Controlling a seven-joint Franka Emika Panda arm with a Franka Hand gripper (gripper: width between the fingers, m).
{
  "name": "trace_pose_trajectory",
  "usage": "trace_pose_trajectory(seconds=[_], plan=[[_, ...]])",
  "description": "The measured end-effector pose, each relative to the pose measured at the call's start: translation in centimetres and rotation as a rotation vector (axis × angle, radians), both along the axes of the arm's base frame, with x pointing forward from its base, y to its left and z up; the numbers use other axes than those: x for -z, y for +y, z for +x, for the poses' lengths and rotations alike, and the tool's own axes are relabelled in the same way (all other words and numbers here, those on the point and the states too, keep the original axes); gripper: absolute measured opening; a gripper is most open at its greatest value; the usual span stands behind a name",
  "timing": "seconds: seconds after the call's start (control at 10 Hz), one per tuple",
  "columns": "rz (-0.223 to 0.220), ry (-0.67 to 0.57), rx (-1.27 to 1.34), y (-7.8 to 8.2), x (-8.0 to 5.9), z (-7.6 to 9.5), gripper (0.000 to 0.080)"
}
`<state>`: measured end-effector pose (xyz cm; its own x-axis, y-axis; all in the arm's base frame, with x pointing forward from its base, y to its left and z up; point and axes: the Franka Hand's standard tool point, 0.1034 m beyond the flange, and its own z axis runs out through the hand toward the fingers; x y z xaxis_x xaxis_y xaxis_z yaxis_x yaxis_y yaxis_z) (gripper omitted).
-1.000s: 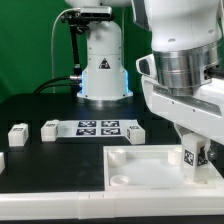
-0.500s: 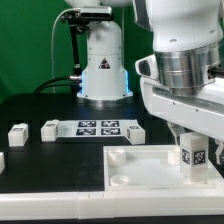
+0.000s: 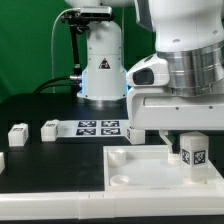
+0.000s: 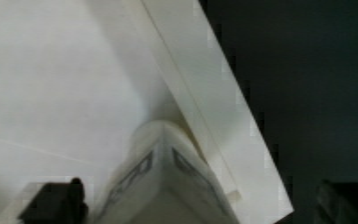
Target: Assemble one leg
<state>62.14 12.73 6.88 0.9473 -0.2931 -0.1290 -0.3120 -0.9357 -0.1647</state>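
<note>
The leg (image 3: 194,151), a small white post with a marker tag on its face, stands upright in the near right corner of the large white plate (image 3: 140,166) at the exterior view's right. My gripper (image 3: 190,133) hangs right over the leg. In the wrist view the leg (image 4: 172,170) sits between my two dark fingertips (image 4: 55,202), which stand wide apart with clear gaps on both sides of it. The gripper (image 4: 197,206) is open and touches nothing.
Four small white pieces lie on the black table: two at the left (image 3: 17,133) (image 3: 50,127), one at each end of the marker board (image 3: 137,131). The marker board (image 3: 98,127) lies in the middle. The arm's base (image 3: 103,65) stands behind it.
The hand has stayed in place and opened its gripper above the leg. The leg stays standing at the plate's corner.
</note>
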Motion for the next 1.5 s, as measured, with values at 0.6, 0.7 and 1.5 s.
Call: trace_pose_trajectory(seconds=[0.6, 0.7, 1.5], plan=[[0.01, -0.106, -0.36, -0.3, 0.1, 0.5, 0.0637], [0.01, -0.106, -0.36, -0.3, 0.1, 0.5, 0.0443], [-0.015, -0.054, -0.014, -1.2, 0.2, 0.6, 0.0293]])
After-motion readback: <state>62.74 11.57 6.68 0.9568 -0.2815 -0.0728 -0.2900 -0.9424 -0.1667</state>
